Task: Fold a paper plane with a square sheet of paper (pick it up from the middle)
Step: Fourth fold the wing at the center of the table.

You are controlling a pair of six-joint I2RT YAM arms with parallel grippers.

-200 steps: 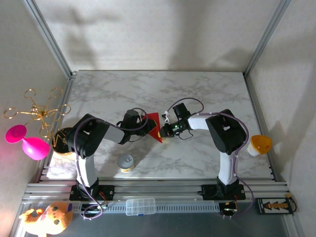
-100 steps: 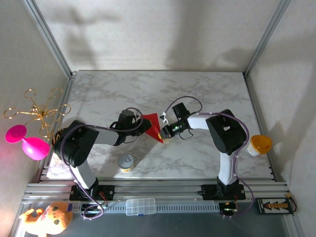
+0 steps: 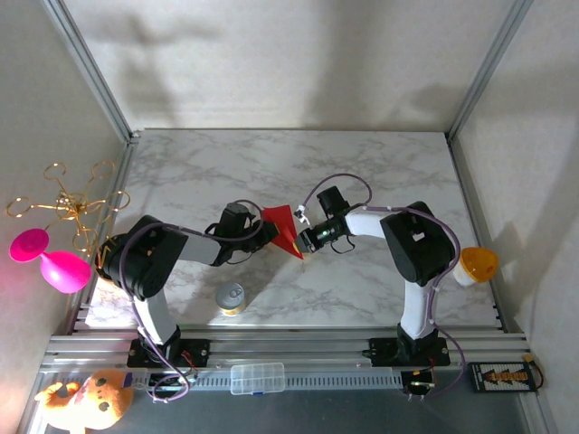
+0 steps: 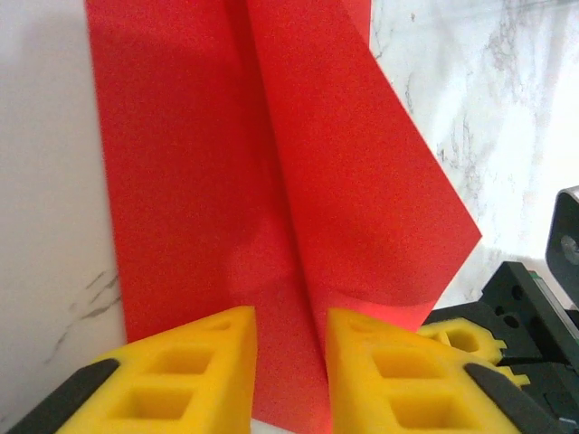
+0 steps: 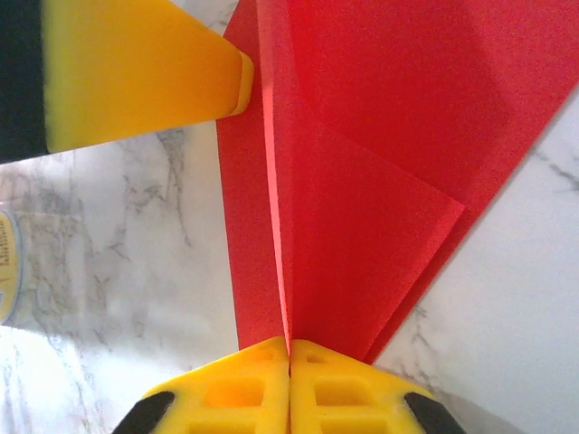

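The square sheet of paper is folded into a bright red pointed dart with a centre ridge, the paper plane (image 3: 282, 228), lying mid-table between both grippers. My right gripper (image 3: 304, 242) is shut on the ridge at the plane's near end (image 5: 289, 342), and the paper (image 5: 362, 163) fans away from the pads. My left gripper (image 3: 261, 233) is open. Its yellow fingers (image 4: 194, 362) stand apart on either side of the raised fold (image 4: 298, 226) with a gap around it. One left finger (image 5: 136, 81) shows in the right wrist view, and the right gripper's pads (image 4: 470, 344) show in the left wrist view.
A small tin can (image 3: 231, 297) stands near the front, in front of the left arm's gripper. A pink toy (image 3: 50, 258) and a gold wire stand (image 3: 68, 203) sit off the table's left edge, and an orange-and-white object (image 3: 477, 264) just inside its right edge. The marble table (image 3: 362, 172) stretches behind.
The left gripper's jaws have spread apart around the paper's ridge, and the left arm's elbow has swung outward to the left. The right gripper stays clamped on the paper.
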